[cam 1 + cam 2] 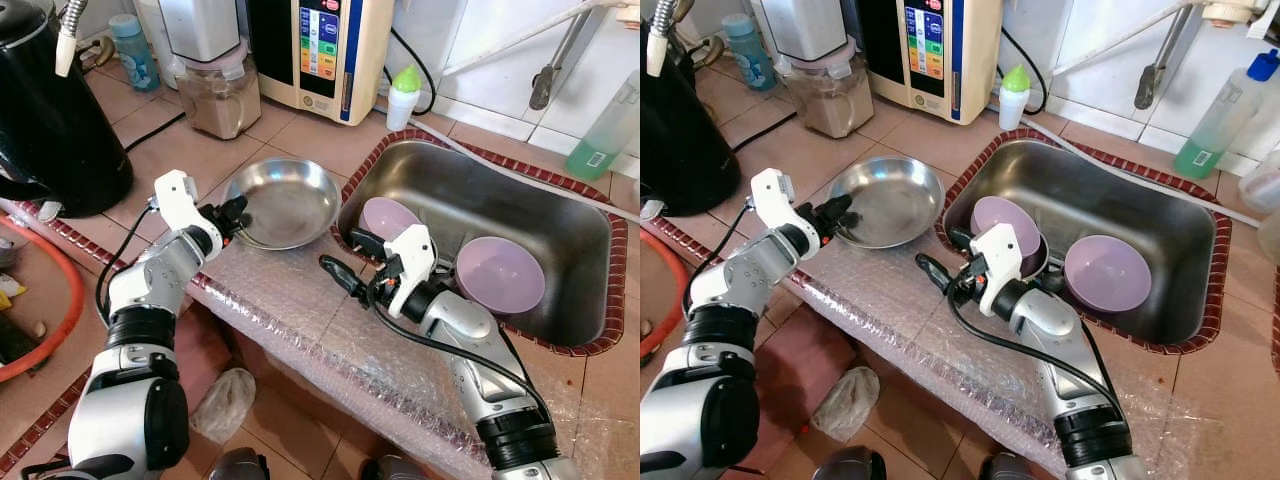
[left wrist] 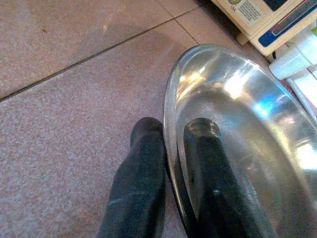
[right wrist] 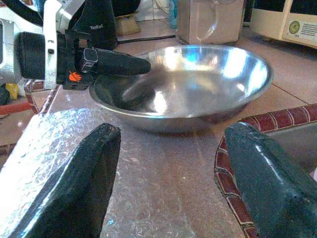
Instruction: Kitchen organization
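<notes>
Steel bowl (image 1: 285, 201) (shiny, shallow) pinched at rim by left gripper (image 1: 232, 215)

A black kettle (image 1: 50, 110) stands left of the left end effector (image 1: 234, 215). Beyond it a blender (image 1: 215, 70), a blue bottle (image 1: 132, 50) and a water purifier (image 1: 320, 50) line the tabletop (image 1: 300, 135). Far beyond the right end effector (image 1: 350, 262) stands a green bottle (image 1: 605, 130).
</notes>
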Motion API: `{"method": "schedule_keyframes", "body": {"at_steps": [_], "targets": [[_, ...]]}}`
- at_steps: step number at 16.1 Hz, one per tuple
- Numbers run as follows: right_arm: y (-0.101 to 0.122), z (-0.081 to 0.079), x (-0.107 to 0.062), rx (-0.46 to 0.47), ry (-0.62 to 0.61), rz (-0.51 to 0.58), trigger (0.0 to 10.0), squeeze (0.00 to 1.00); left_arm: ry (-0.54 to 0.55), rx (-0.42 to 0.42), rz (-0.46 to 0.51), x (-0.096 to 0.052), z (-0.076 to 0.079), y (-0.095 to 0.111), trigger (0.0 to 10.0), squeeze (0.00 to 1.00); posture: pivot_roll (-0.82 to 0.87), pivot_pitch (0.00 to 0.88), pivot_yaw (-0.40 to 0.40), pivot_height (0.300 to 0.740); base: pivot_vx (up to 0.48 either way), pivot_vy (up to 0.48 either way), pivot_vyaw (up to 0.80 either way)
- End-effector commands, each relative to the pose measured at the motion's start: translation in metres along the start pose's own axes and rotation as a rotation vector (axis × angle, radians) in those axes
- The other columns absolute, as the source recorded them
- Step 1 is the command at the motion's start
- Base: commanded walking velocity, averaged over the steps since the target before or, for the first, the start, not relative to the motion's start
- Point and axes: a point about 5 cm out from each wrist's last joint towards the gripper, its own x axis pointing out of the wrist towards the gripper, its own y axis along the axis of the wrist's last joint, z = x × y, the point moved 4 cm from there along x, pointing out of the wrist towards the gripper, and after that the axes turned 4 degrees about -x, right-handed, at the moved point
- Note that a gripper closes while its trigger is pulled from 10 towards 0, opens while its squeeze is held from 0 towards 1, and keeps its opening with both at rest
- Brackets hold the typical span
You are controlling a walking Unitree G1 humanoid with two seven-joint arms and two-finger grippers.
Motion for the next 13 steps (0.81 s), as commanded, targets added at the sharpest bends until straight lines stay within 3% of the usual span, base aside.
{"method": "schedule_keyframes", "body": {"at_steps": [1, 3, 4, 6, 8, 13], "targets": [[0.001, 0.000, 0.002, -0.002, 0.008, 0.003, 10.0, 0.00, -0.017, -0.004, 0.022, -0.001, 0.000, 0.001, 0.0, 0.00, 0.02, 0.020, 0.034, 0.740, 0.000, 0.000, 0.00], [0.003, 0.004, 0.001, 0.019, -0.017, 0.018, 10.0, 0.00, -0.065, 0.006, 0.070, -0.002, 0.007, 0.006, 0.0, 0.00, 0.02, 0.017, 0.033, 0.740, 0.000, 0.000, 0.00], [0.013, 0.015, 0.002, 0.005, -0.094, 0.078, 10.0, 0.00, -0.081, 0.017, 0.106, -0.003, 0.009, 0.009, 0.0, 0.00, 0.02, 0.014, 0.034, 0.740, 0.000, 0.000, 0.00], [0.030, 0.043, 0.001, 0.074, -0.265, 0.170, 10.0, 0.00, -0.137, 0.041, 0.142, -0.004, 0.019, 0.010, 0.0, 0.00, 0.02, 0.016, 0.032, 0.740, 0.000, 0.000, 0.00], [0.030, 0.051, 0.002, 0.133, -0.301, 0.178, 10.0, 0.00, -0.189, 0.054, 0.173, -0.005, 0.029, 0.013, 0.0, 0.00, 0.02, 0.019, 0.031, 0.740, 0.000, 0.000, 0.00], [0.024, 0.047, 0.020, 0.171, -0.321, 0.162, 10.0, 0.00, -0.376, 0.093, 0.241, -0.013, 0.065, 0.016, 0.0, 0.00, 0.02, 0.020, 0.026, 0.740, 0.000, 0.000, 0.00]]}}
